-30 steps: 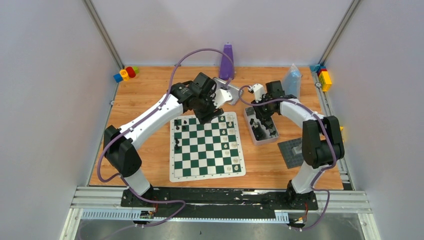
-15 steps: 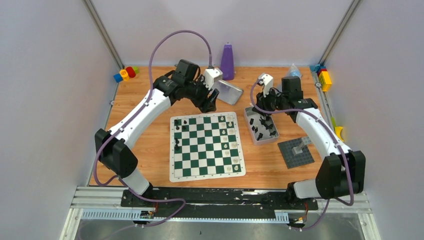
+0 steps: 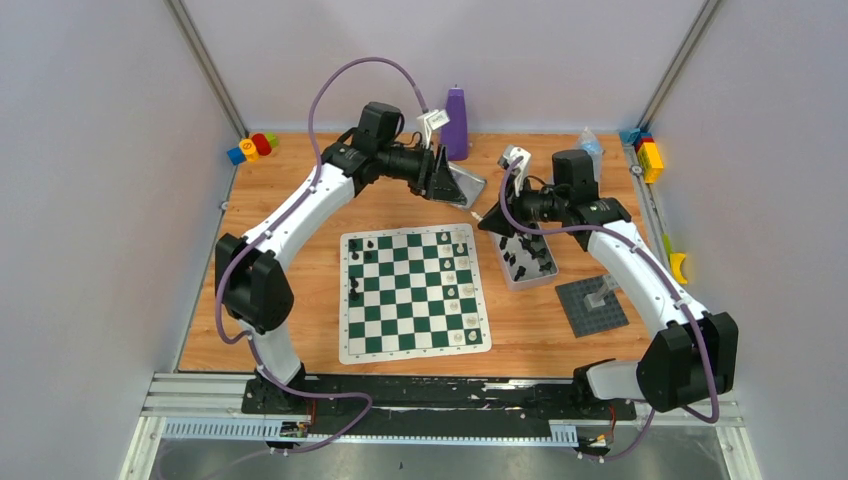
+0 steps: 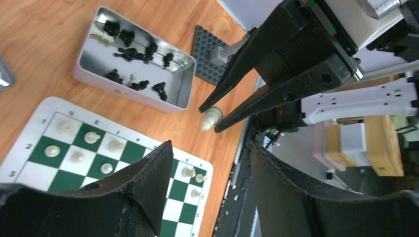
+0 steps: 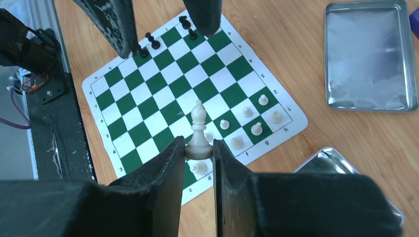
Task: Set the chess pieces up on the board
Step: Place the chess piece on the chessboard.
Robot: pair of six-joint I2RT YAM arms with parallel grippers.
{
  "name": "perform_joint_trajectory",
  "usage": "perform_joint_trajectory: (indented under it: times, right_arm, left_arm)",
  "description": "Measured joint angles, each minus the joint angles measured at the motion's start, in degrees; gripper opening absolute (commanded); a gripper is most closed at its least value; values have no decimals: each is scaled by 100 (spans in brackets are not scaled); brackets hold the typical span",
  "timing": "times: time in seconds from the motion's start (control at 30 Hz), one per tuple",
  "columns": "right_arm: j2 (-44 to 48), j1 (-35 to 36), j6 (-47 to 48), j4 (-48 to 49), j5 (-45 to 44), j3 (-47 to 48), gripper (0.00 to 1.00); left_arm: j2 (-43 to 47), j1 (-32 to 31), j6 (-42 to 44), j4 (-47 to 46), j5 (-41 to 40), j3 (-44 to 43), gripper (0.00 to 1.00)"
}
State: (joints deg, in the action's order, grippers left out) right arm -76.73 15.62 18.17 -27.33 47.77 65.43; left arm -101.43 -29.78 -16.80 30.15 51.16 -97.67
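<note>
My right gripper (image 5: 198, 148) is shut on the base of a cream-white bishop (image 5: 198, 129) and holds it sideways in the air above the board (image 5: 163, 98). In the top view this gripper (image 3: 484, 218) points left, just off the board's (image 3: 415, 345) far right corner. My left gripper (image 3: 443, 178) hangs open and empty a short way from it, facing it. The left wrist view shows the bishop (image 4: 211, 119) between the right fingertips. White pieces (image 5: 247, 118) stand along one board edge, and a few black pieces (image 5: 148, 39) stand opposite.
A metal tin (image 3: 545, 275) right of the board holds several black and white pieces. Its flat lid (image 3: 462, 186) lies behind the board, near a purple bottle (image 3: 455, 122). A grey studded baseplate (image 3: 590, 303) sits at the right. Toy blocks (image 3: 250, 148) lie in the back corners.
The right gripper rose from the tin with the bishop and swung left. The left gripper lifted off the board's far edge, moved back and turned towards the right gripper.
</note>
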Motion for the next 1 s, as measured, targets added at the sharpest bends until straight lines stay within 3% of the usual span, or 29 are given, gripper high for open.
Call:
perform_joint_trajectory:
  times: [0.37, 0.6, 1.0]
  right_arm:
    - [98, 109, -461, 376, 184, 0, 13]
    - [98, 120, -584, 463, 208, 22, 13]
    - [96, 164, -673, 540, 205, 52, 13]
  left_arm:
    - [-197, 24, -1082, -769, 728, 144, 65]
    - [-264, 24, -1349, -997, 887, 313, 53]
    - [-479, 24, -1829, -1421, 1158, 422, 41]
